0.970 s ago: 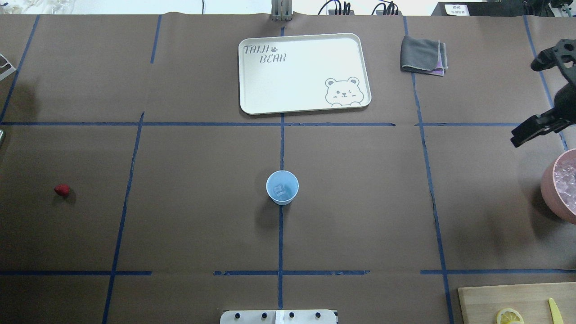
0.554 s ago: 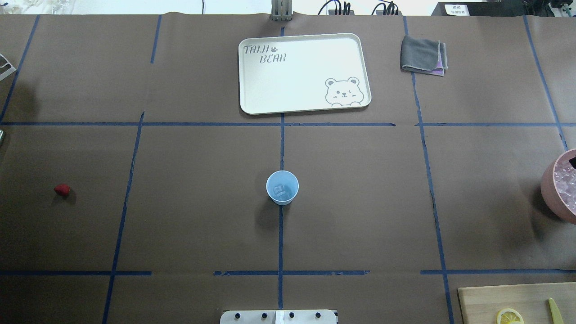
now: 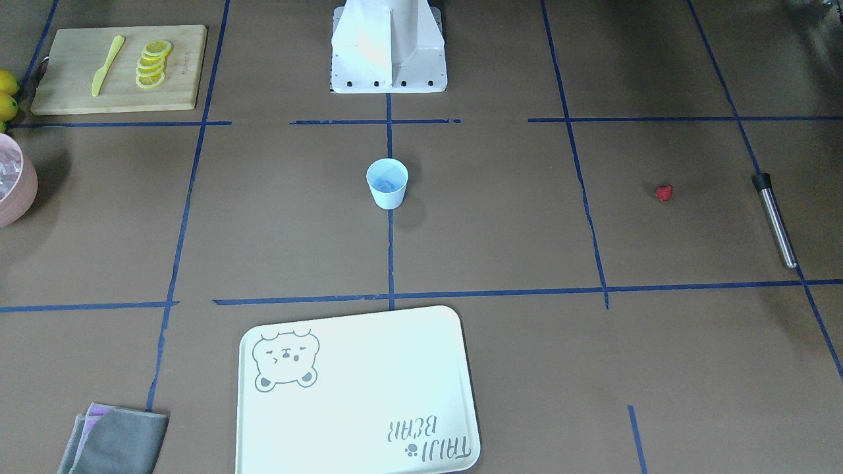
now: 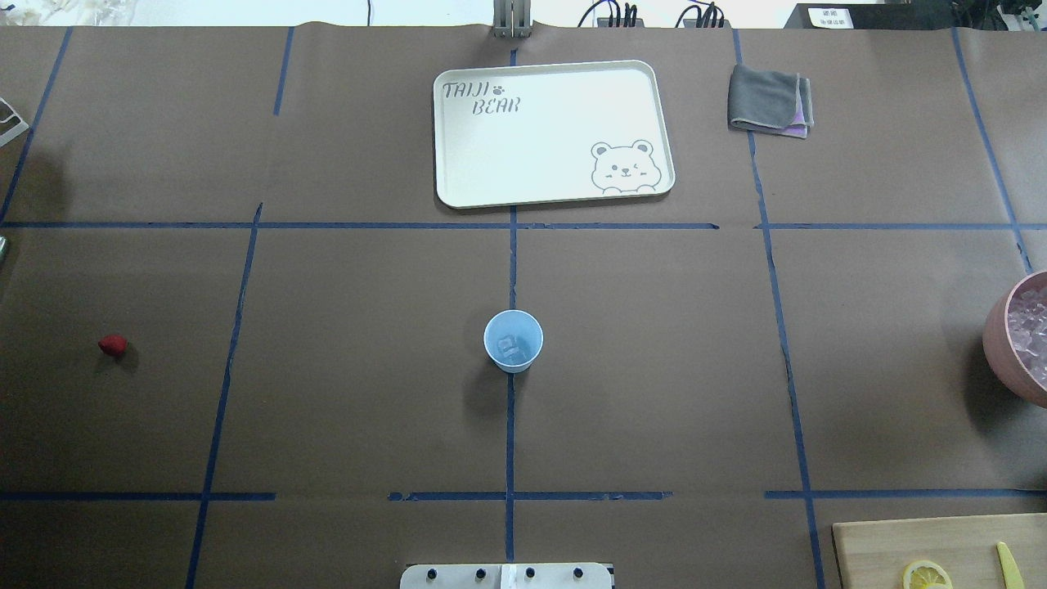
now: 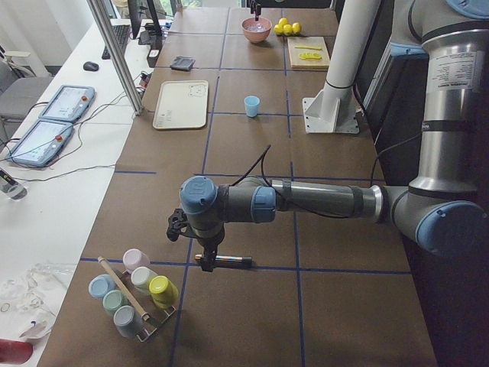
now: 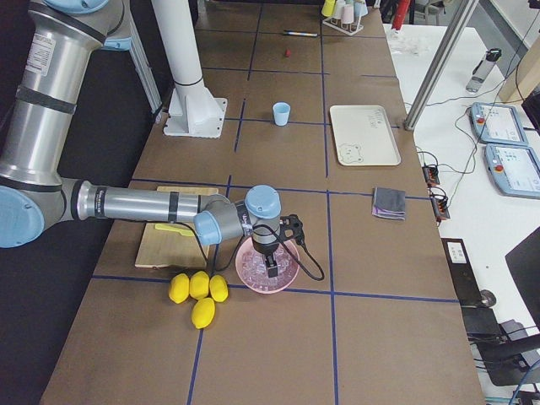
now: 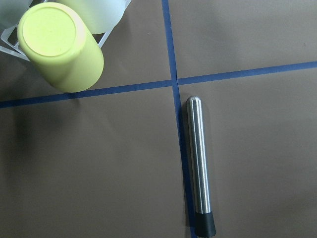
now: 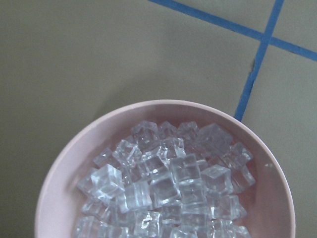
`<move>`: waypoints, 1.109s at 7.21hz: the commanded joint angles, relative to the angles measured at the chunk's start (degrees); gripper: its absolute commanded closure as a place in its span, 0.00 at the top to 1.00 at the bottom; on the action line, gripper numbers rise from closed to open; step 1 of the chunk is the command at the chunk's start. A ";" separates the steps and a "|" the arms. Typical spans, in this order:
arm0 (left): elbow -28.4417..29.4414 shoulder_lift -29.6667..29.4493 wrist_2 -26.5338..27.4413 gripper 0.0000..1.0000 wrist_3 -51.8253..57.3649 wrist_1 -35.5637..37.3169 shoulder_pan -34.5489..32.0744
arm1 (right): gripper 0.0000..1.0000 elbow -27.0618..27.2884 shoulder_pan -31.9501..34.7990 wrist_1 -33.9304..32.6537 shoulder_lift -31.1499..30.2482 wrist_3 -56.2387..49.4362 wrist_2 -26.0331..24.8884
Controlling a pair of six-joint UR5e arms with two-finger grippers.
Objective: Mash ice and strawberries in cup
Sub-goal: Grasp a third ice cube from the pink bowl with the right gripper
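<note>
**Overhead exterior: cup alone at centre, both arms out at the far ends**

Brown counter [image 4: 654, 343], blue tape grid, and plenty on it. The left arm [image 5: 321, 200] reaches across the near end in the left side view. The left gripper [image 5: 208, 255] hangs well above a steel muddler [image 7: 199, 168] that lies flat along a tape line. Whether that gripper is spread or closed, I cannot tell.

Over at the other end, the right arm [image 6: 143, 205] stretches out. The right gripper [image 6: 272, 268] points down over the pink bowl [image 8: 59, 168], and again I cannot tell its state.

The cream bear tray [image 4: 553, 131] lies on the centre line, across the counter from the robot's base. A wooden cutting board [image 3: 118, 68] near the robot's right carries lemon slices [image 3: 151, 62] and a yellow knife [image 3: 105, 66]. A folded grey cloth [image 4: 769, 100] rests near the tray.

Now the light-blue cup [image 4: 513, 341]: upright, dead centre on the tape line, with a single cube [image 4: 511, 349] at its bottom. The rest of the ice [image 8: 168, 183] is heaped in the pink bowl. The strawberry [image 4: 113, 345] lies on the bare counter well off to the robot's left of the cup.
</note>
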 commanded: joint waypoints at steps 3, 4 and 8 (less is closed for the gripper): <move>-0.09 0.00 -0.09 1.00 0.00 -0.07 0.00 | 0.84 -0.95 -2.76 0.32 -0.11 3.77 -0.18; -0.09 0.00 -0.09 1.00 0.00 -0.07 -0.09 | 0.82 -1.04 -3.73 0.32 -0.11 3.77 -0.18; -0.26 0.09 -0.09 1.00 0.00 0.02 -0.09 | 0.76 -1.92 -4.44 0.23 -0.29 3.06 -1.93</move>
